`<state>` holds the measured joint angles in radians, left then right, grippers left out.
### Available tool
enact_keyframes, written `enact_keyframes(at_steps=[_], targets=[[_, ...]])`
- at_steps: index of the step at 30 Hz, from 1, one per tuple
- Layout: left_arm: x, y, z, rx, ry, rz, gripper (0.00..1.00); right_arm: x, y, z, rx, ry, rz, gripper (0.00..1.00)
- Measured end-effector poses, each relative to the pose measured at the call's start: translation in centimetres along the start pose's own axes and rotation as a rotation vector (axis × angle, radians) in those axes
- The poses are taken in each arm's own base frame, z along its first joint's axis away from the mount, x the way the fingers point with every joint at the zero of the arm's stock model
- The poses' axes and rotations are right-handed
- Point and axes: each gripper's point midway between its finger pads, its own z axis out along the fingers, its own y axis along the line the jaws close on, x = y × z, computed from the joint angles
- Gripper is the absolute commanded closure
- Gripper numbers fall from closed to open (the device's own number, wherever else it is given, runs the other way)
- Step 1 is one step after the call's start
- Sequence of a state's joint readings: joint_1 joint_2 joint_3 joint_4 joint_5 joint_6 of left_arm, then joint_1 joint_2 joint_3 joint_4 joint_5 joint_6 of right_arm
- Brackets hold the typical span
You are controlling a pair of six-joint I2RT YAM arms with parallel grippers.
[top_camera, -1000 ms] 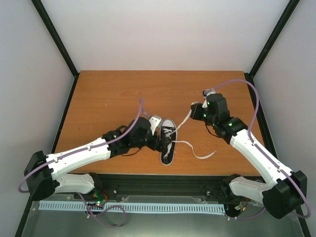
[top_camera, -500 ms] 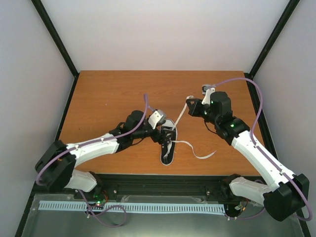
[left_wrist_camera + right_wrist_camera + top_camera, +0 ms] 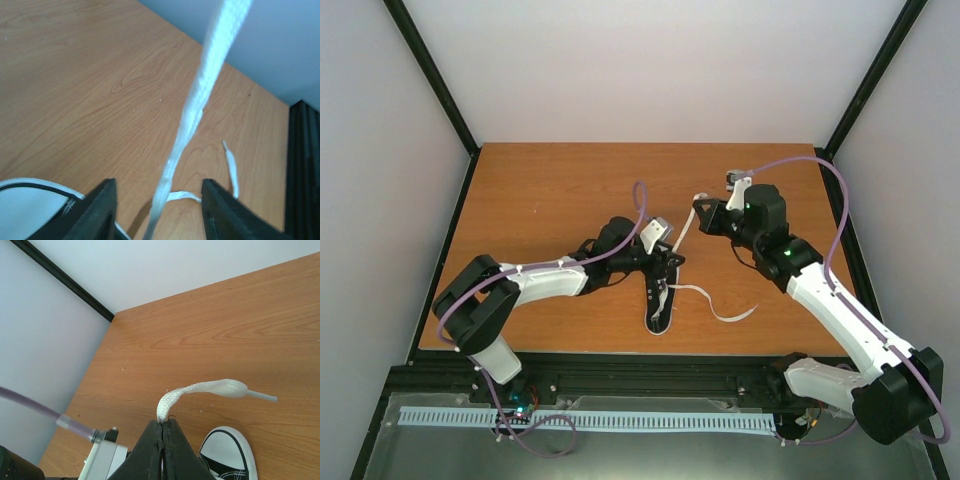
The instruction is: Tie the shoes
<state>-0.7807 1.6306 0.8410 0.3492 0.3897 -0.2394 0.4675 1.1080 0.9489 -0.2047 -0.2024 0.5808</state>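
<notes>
I see the black sneaker (image 3: pixel 658 300) mid-table, long axis running near-to-far, directly under my left gripper (image 3: pixel 157 200). The right gripper (image 3: pixel 163 430) is pressed together on the end of one white lace (image 3: pixel 202 95), taut up and off to the right. The left jaws are spread, straddling that lace without touching it. The left arm is nearer, so I'd close there next. The second lace (image 3: pixel 725 308) lies slack right of the sneaker.

Orange-brown wooden table (image 3: pixel 540 190) carries one small black sneaker (image 3: pixel 658 312) near its middle, toward the near edge, lengthwise front to back, and one loose white lace (image 3: pixel 722 317) trailing flat on the wood to the sneaker's right, its tip furthest out.
</notes>
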Motion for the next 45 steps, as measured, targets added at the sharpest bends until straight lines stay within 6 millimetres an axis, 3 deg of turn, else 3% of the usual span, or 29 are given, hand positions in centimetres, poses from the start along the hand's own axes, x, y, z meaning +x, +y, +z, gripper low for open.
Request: enact_keyframes(at_steps=[5,10,16,17,20,21,25,28,33,35,41,45], targets=[[-0.5,-0.3,0.2,0.02,-0.009,-0.019,0.98,0.4,-0.4,0.6,0.012,0.018,0.004,0.97],[-0.6,-0.1,-0.3,0.016,-0.024,-0.051,0.99,1.4,-1.1,1.8,0.027,0.057,0.009,0.97],[1.2,1.5,-2.5,-0.012,-0.017,-0.118,0.99,4.8,-1.5,5.3,0.053,0.176,-0.015,0.97],[1.8,1.9,-2.9,-0.017,-0.009,-0.133,0.99,5.4,-1.7,5.8,0.061,0.194,-0.016,0.9],[3.2,2.5,-3.5,-0.024,0.013,-0.162,0.99,7.1,-2.8,7.9,0.099,0.251,-0.012,0.37],[3.7,2.6,-3.6,-0.025,0.022,-0.17,0.99,7.5,-3.3,8.5,0.116,0.267,-0.008,0.28],[4.6,2.7,-3.7,-0.022,0.04,-0.185,0.99,8.8,-5.0,10.0,0.188,0.329,-0.027,0.13],[4.6,2.6,-3.7,-0.02,0.042,-0.185,0.99,9.0,-5.9,8.9,0.243,0.339,-0.047,0.11],[4.6,2.6,-3.7,-0.02,0.042,-0.185,0.99,10.1,-9.0,4.1,0.38,0.346,-0.032,0.11],[4.6,2.6,-3.7,-0.019,0.041,-0.185,0.99,11.8,-10.8,2.0,0.456,0.374,0.017,0.11],[4.6,2.4,-3.7,-0.007,0.043,-0.185,0.99,19.5,-16.0,-4.3,0.688,0.486,0.236,0.11],[4.6,2.3,-3.7,-0.005,0.044,-0.185,0.99,21.3,-18.0,-7.1,0.795,0.458,0.354,0.12]])
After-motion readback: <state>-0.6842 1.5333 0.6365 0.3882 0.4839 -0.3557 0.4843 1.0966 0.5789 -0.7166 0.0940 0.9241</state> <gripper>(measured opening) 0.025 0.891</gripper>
